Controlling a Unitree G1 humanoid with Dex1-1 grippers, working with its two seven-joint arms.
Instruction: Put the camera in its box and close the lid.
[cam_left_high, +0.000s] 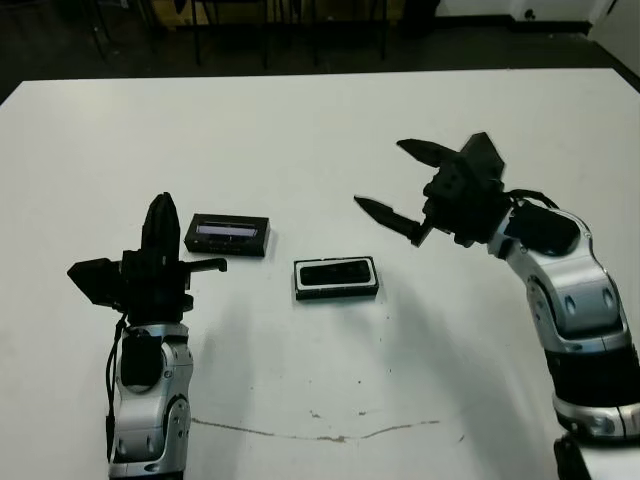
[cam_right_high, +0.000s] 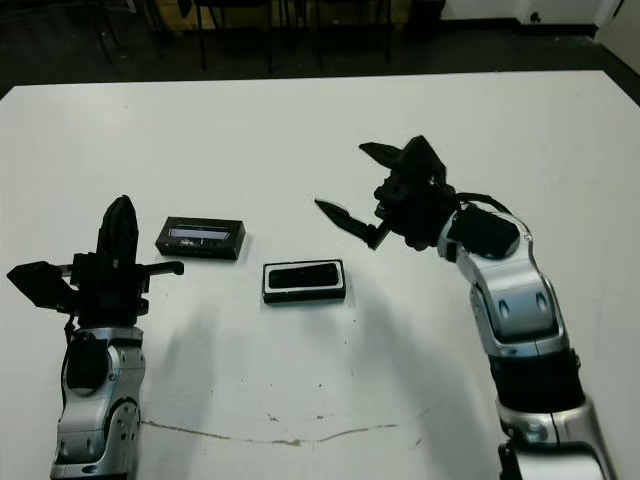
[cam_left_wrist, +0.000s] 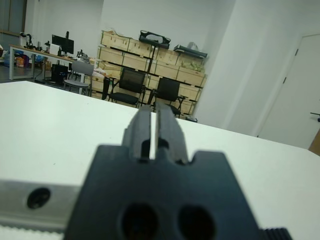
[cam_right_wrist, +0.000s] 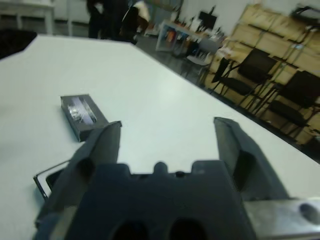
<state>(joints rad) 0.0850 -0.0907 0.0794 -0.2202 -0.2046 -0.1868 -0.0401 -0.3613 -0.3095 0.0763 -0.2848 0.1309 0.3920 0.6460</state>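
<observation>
Found the camera (cam_left_high: 336, 272) apparently lying already in the box (cam_left_high: 298, 281) at mid-desk (cam_left_high: 300, 130), black filling the white lining. Saw the lid (cam_left_high: 229, 234) apart at the box's 10 o'clock. Noted the right claw (cam_left_high: 380, 172) gaping wide, empty, at 1 o'clock; the left claw (cam_left_high: 160, 205) pinched nearly shut on nothing. Judged it best to take the lid by its long edges and lower it square

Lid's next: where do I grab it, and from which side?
Pinch the lid across its narrow width at mid-length, coming straight down. It lies flat on the table, long edges running side to side, so those edges probably offer the best purchase. The left pincer sits nearest.
</observation>
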